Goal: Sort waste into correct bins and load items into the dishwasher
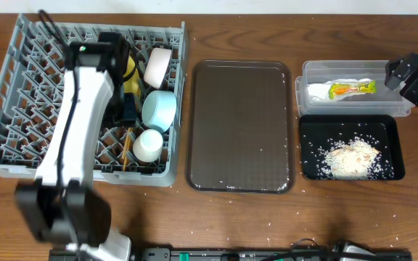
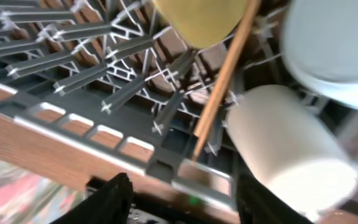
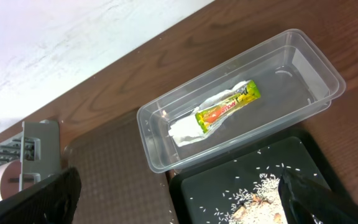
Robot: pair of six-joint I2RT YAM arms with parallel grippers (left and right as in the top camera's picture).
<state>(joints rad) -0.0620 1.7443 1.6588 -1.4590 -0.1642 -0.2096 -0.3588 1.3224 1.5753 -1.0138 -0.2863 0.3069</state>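
Observation:
The grey dish rack (image 1: pixel 20 94) holds a white bowl (image 1: pixel 158 65), a yellow plate (image 1: pixel 130 69), a light blue bowl (image 1: pixel 160 109), a small pale cup (image 1: pixel 149 145) and wooden chopsticks (image 1: pixel 127 151). My left gripper (image 1: pixel 124 109) is open and empty over the rack. In the left wrist view (image 2: pixel 182 202) it hangs near the rack's wall (image 2: pixel 73 124), with a chopstick (image 2: pixel 225 78), the cup (image 2: pixel 288 149), the blue bowl (image 2: pixel 334 50) and the plate (image 2: pixel 197 22) ahead. The wrapper (image 1: pixel 350 88) (image 3: pixel 219 112) lies in the clear tub (image 1: pixel 307 72) (image 3: pixel 160 155). Rice (image 1: pixel 350 158) lies in the black tray (image 1: pixel 390 127) (image 3: pixel 210 193). My right gripper (image 1: pixel 412 76) (image 3: pixel 179 199) is open and empty.
A dark brown serving tray (image 1: pixel 242 123) (image 3: pixel 117 180) lies between the rack and the bins, with a few crumbs along its front edge. Scattered rice grains dot the wooden table near the black tray. The rack's corner (image 3: pixel 39 146) shows in the right wrist view.

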